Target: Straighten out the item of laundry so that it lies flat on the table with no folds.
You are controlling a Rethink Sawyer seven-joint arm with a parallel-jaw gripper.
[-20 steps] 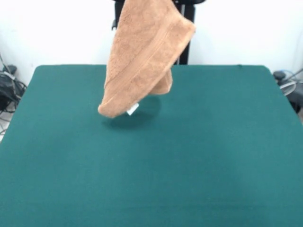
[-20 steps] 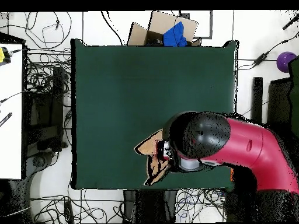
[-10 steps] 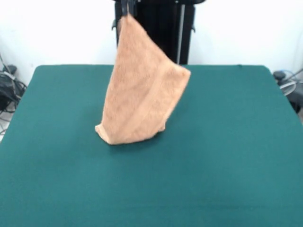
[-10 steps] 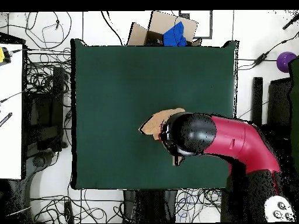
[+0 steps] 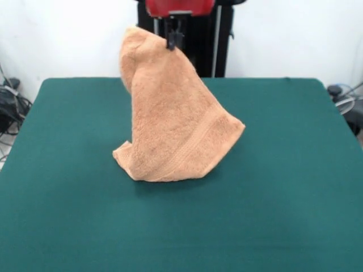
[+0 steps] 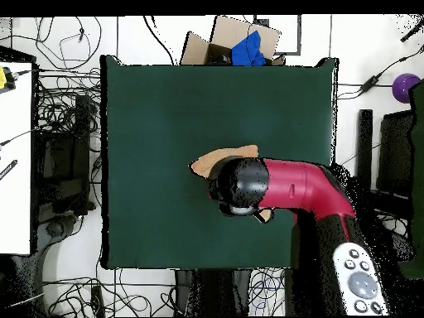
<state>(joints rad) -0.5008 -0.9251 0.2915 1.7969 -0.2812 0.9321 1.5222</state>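
The item of laundry [image 5: 170,130] is an orange-tan terry towel. It hangs from its top as a draped cone, with its lower end bunched on the green table [image 5: 283,181]. My gripper [image 5: 172,41] is shut on the towel's upper edge, and a loose fold stands up to the left of it. A woven hem band runs across the lower right of the cloth. From overhead the red arm covers most of the towel [image 6: 217,160]; only a tan strip shows past the arm's black wrist, and the gripper is hidden.
A cardboard box with blue cloth [image 6: 240,45] sits beyond the table's far edge in the overhead view. Cables lie on the floor around the table. A white desk [image 6: 16,149] stands at the left.
The towel has come down from hanging above the table until its lower end rests and spreads on the surface. The arm has moved towards the table's middle, and the cloth has widened.
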